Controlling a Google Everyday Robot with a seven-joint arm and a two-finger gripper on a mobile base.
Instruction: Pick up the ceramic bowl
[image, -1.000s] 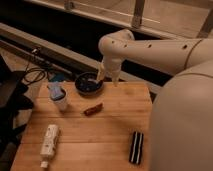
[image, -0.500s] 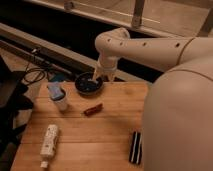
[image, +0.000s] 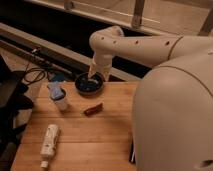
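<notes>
The ceramic bowl (image: 89, 85) is a small round dark bowl with a bluish inside, at the far edge of the wooden table (image: 100, 145). My gripper (image: 93, 75) hangs from the white arm and sits right over the bowl's far right rim, well above it. The arm's large white body fills the right side of the camera view.
A white cup with a blue top (image: 58, 95) stands left of the bowl. A small reddish-brown item (image: 93, 109) lies in front of the bowl. A white bottle (image: 49, 144) lies at the front left. A dark object (image: 132, 150) shows at the arm's edge. Cables (image: 32, 75) lie off the table's left.
The arm has swung slightly left, bringing the gripper further over the bowl's rim. The bowl has not moved.
</notes>
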